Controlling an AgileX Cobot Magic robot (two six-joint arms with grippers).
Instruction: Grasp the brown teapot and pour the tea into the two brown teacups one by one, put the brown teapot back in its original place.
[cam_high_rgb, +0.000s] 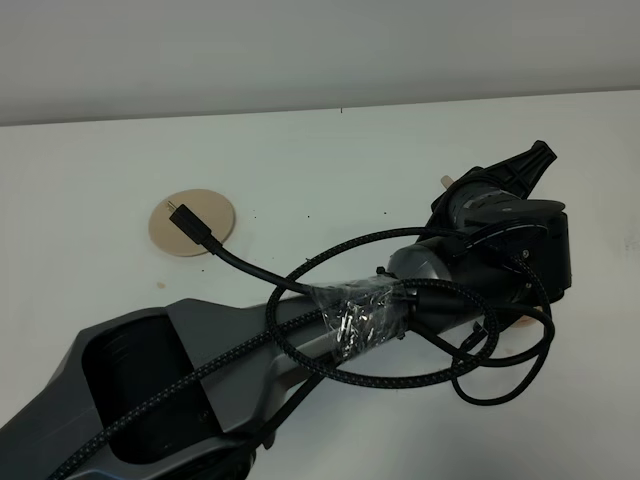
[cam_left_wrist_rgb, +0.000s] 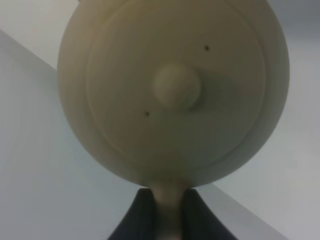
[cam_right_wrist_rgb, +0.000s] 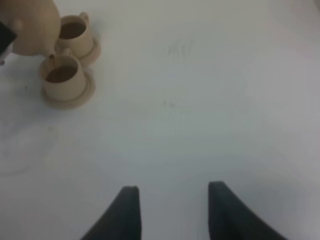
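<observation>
The brown teapot (cam_left_wrist_rgb: 175, 95) fills the left wrist view, lid and knob facing the camera. My left gripper (cam_left_wrist_rgb: 167, 196) is shut on its loop handle. In the high view my left arm reaches across to the right and its gripper (cam_high_rgb: 535, 158) hides the teapot almost entirely. The two brown teacups (cam_right_wrist_rgb: 64, 75) (cam_right_wrist_rgb: 75, 32) stand on their saucers side by side, both dark inside, with the teapot (cam_right_wrist_rgb: 32, 22) hanging right over them. The original place (cam_high_rgb: 192, 222), a flat tan saucer, lies bare at the left. My right gripper (cam_right_wrist_rgb: 172, 205) hangs open over bare table, well away from the cups.
The braided black cables (cam_high_rgb: 330, 300) of the left arm loop over the middle of the white table (cam_high_rgb: 330, 170). A cable plug overlaps the saucer's edge in the high view. The cups are hidden under the arm there.
</observation>
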